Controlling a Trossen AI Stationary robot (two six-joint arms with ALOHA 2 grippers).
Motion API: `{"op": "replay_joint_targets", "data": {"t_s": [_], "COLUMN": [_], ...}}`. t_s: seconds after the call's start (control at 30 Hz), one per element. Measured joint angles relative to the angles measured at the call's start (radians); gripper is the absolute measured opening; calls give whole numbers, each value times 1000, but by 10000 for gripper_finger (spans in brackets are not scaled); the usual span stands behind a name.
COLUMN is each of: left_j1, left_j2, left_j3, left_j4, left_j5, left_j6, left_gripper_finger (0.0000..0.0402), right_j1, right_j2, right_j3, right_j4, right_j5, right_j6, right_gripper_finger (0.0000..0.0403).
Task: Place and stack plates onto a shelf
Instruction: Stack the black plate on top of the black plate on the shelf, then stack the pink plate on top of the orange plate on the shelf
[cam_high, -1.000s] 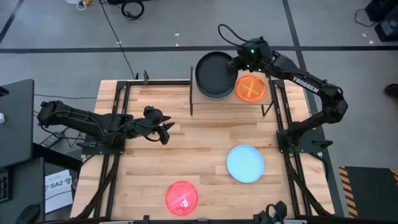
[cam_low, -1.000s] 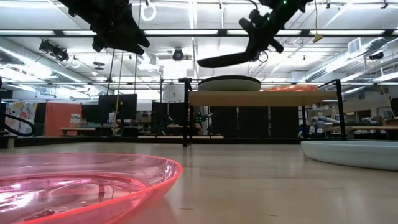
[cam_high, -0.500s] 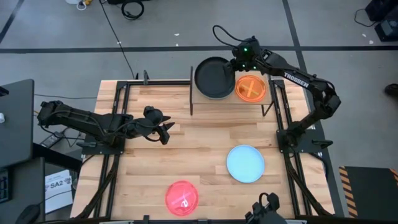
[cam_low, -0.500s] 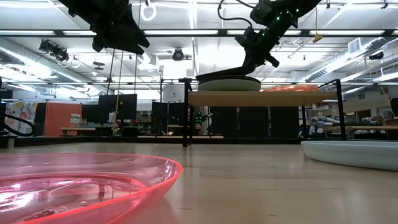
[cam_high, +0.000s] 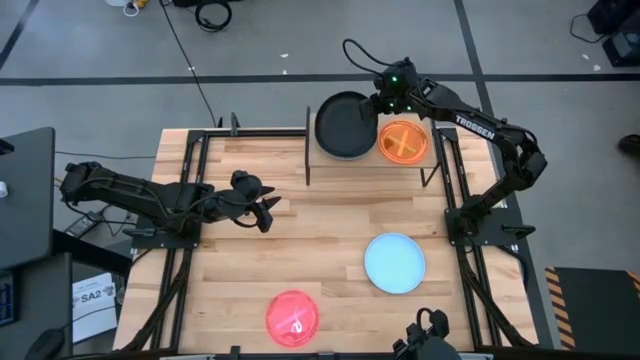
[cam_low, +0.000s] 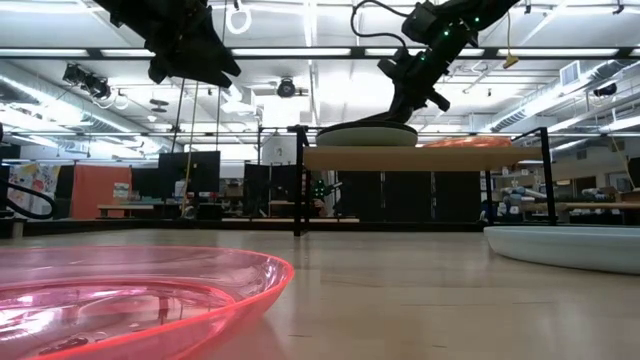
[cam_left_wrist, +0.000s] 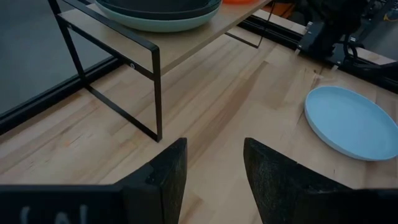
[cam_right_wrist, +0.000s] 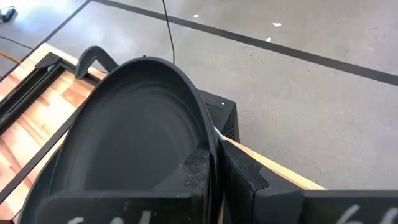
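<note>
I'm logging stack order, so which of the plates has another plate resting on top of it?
The pale green round plastic plate on the light-wood shelf: the black plate sits on it. The orange, light blue and pink plates carry nothing.

Grey taped floor (cam_high: 250, 40), ceiling striplights (cam_low: 300, 52)
</note>
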Motion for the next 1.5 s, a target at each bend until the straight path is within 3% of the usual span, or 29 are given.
{"op": "replay_joint_targets", "data": {"t_s": [0.3, 0.8, 1.1, 1.33, 1.5], "left_j1": [0, 0, 0, -1, -15], "left_j2": [0, 0, 0, 0, 6], "left_j3": [0, 0, 0, 0, 1], "left_j4": [0, 0, 0, 0, 2], "left_j5": [0, 8, 129, 274, 332], "left_j6": [0, -2, -2, -24, -82], "left_gripper_finger": [165, 165, 165, 165, 165], "right_j1": [0, 0, 51, 177, 288], "right_j2": [0, 0, -1, -1, -1], "right_j3": [0, 0, 0, 0, 0], "right_j4": [0, 0, -21, -52, -54], "right_j5": [0, 0, -26, -24, 43], "right_j6": [-10, -12, -27, -58, -58], "right_gripper_finger": [62, 166, 171, 170, 170]}}
